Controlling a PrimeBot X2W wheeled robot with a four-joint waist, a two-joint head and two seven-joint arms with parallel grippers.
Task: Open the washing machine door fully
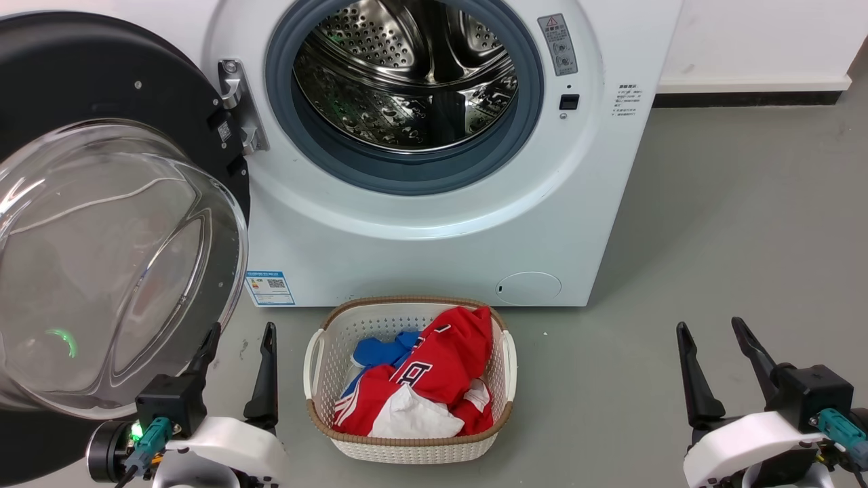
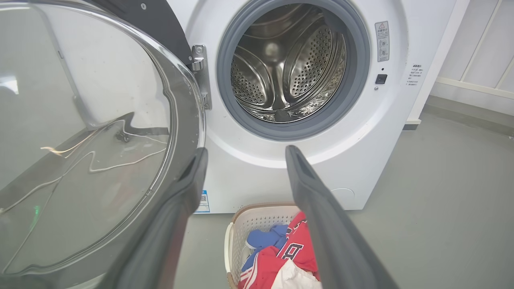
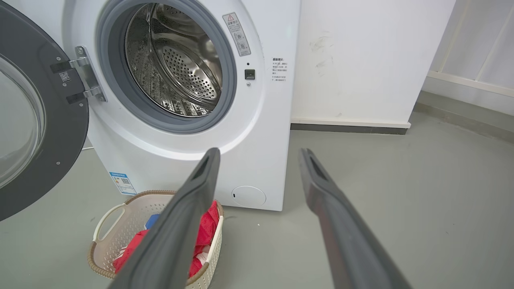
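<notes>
- Washing machine door [image 1: 115, 257]: stands wide open on the robot's left of the opening. Glossy black disc with a clear bulging glass bowl at centre. Inner face turned toward the head camera, lower rim low at the left of the head view. Small green glint mirrored in the glass.
- Washing machine [image 1: 434, 230]: white front-loader, stands on grey floor [image 1: 712, 237] before a white wall [image 1: 759, 41]. Mouth fully uncovered.
- Gasket [image 1: 407, 173]: blue-grey rubber ring, runs around the mouth.
- Steel drum [image 1: 407, 74]: perforated and shiny, sits inside the gasket.
- Metal hinge [image 1: 241, 105]: joins the door's right edge to the machine front, just left of the gasket.
- Warning sticker [image 1: 558, 44]: grey, upper right of the mouth. Small dark latch socket [image 1: 569, 102] below it.
- Blue label [image 1: 270, 289]: lower left corner of the machine front.
- Round white flap [image 1: 528, 287]: low down on the right of the front.
- Left end effector [image 1: 243, 327]: fingers spread apart, empty. Low at the left, points toward the machine. Its left finger lies just beside the rim of the glass bowl; contact cannot be told.
- Right end effector [image 1: 708, 322]: fingers spread apart, empty. Low at the right above bare floor, well apart from door and machine.
- Laundry basket [image 1: 407, 447]: white woven-look with a brown rim, on the floor just before the machine, between the two end effectors. Holds a red garment [image 1: 441, 366] with white stripes, a blue garment [image 1: 380, 352] and a white cloth [image 1: 413, 417].
</notes>
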